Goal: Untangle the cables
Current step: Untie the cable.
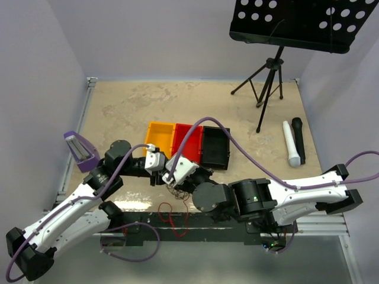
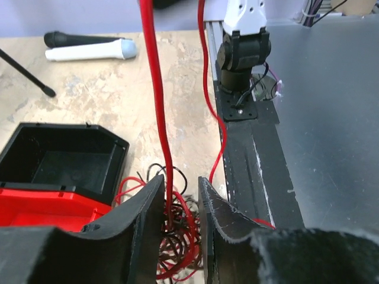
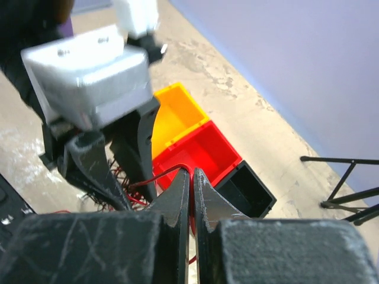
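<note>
The cables (image 2: 177,251) are a small snarl of red and dark wires on the table (image 1: 118,112). They lie near its front edge, just before the yellow bin and the red bin. The left gripper (image 2: 180,204) hangs right over the snarl. Its jaws stand apart with a gap, and some wires lie in this gap, but I cannot tell if the pads press them. One red strand (image 2: 157,89) rises straight up from the snarl between these jaws. The right gripper (image 3: 190,177) has its jaws pressed together, and they appear to pinch this strand at the tips. Another red wire loops over the black base rail (image 1: 201,229).
</note>
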{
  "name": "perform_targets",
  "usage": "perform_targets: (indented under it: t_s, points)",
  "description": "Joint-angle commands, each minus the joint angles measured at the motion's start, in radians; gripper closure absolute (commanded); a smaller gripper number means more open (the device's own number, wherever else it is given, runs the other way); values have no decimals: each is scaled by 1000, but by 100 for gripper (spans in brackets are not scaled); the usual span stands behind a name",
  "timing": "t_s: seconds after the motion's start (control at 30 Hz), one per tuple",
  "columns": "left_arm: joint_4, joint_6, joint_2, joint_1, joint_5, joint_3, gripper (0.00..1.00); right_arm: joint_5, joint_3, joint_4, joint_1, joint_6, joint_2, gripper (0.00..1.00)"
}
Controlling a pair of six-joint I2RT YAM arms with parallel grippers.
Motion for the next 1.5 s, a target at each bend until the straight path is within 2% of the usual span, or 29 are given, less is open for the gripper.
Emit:
perform_targets:
  t_s: [0.0, 0.57, 0.83, 1.03, 1.23, 1.47]
  points:
    - [-87, 56, 0, 0, -21, -49, 66, 127, 92, 191, 20, -77, -69, 100]
    - [-72, 42, -16, -2, -88, -65, 63, 254, 241, 431, 90, -312, -131, 100]
    - [-72, 69, -20, 0, -186, -56, 67, 214, 396, 546, 95, -410, -163, 100]
    - [-112, 158, -14, 0, -252, -27, 69, 252, 416, 782, 95, -646, -143, 100]
    - [-106, 165, -7, 0, -278, 7, 69, 256, 504, 918, 95, -806, -99, 100]
    - [-92, 129, -8, 3, -213, 48, 66, 156, 611, 983, 95, -864, -51, 100]
